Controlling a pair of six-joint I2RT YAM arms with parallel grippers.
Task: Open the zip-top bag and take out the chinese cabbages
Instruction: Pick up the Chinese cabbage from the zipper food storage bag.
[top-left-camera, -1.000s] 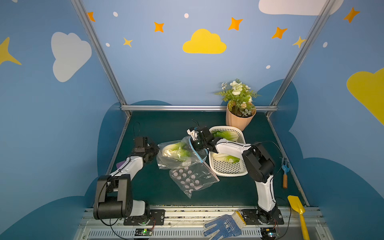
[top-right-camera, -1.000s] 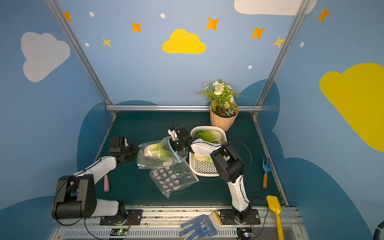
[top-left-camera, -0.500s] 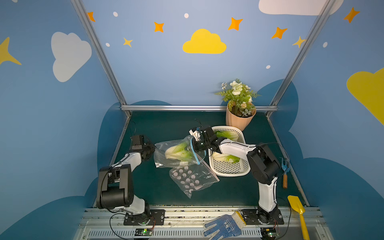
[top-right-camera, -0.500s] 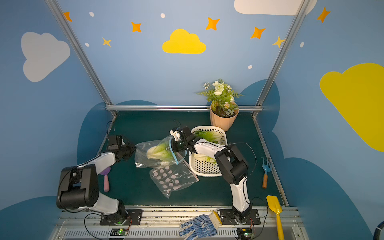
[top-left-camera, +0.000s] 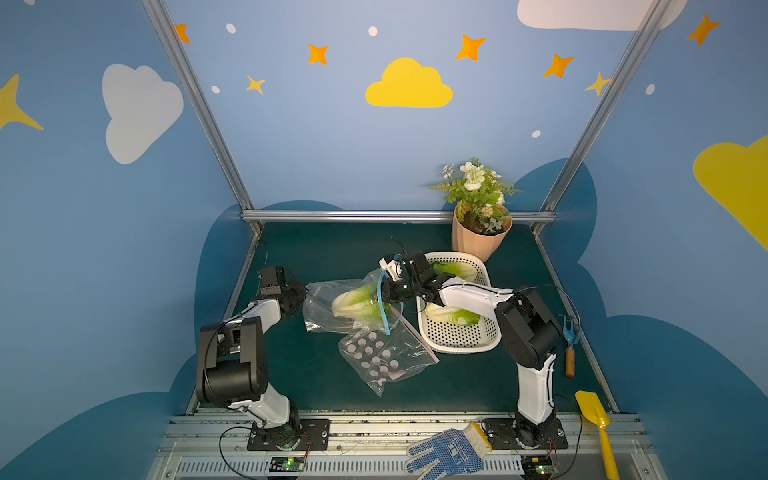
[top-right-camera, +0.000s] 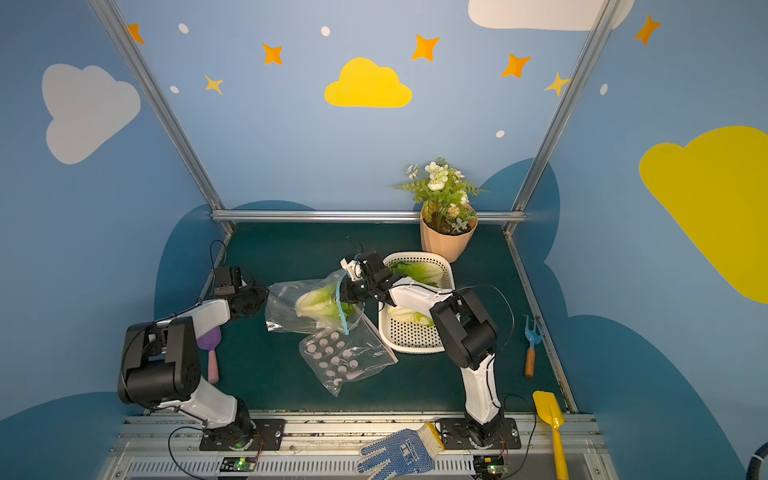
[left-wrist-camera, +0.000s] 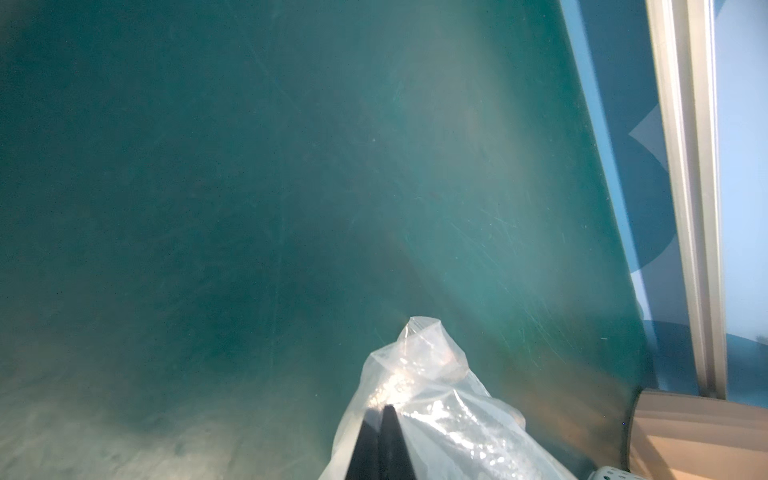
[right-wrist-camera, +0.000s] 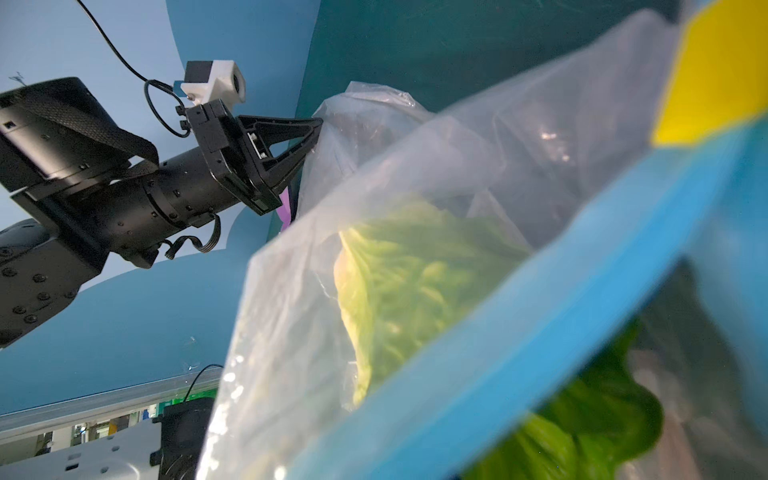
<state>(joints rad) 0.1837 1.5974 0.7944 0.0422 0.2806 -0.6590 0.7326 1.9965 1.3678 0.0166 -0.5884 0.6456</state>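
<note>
- The left pincer (left-wrist-camera: 380, 409) was clamped tight on a corner of the zip-top bag (top-left-camera: 328, 303), at the end away from its mouth. The thin plastic bunched up around the tips.
- The right pincer (top-left-camera: 384, 291) was closed at the bag's blue zip strip (top-left-camera: 384, 309) and appeared to have that edge pinched. I could not make out the tips themselves.
- Between the two pincers the bag hung stretched out low over the green table (top-left-camera: 332, 249), with its mouth end toward the white basket (top-left-camera: 457, 349). The zip strip curved in a loop and the mouth looked parted.
- One of the chinese cabbages (top-left-camera: 359, 303) lay inside the bag, with its white base toward the left arm and its green leaves toward the mouth.
- The other two lay in the basket just beside the bag's mouth, one at the far end (top-left-camera: 455, 270) and one (top-left-camera: 453, 316) partly under the right arm.
- A second clear bag (top-left-camera: 382, 361) holding pale round pieces lay flat on the table, with its upper edge under the first bag.
</note>
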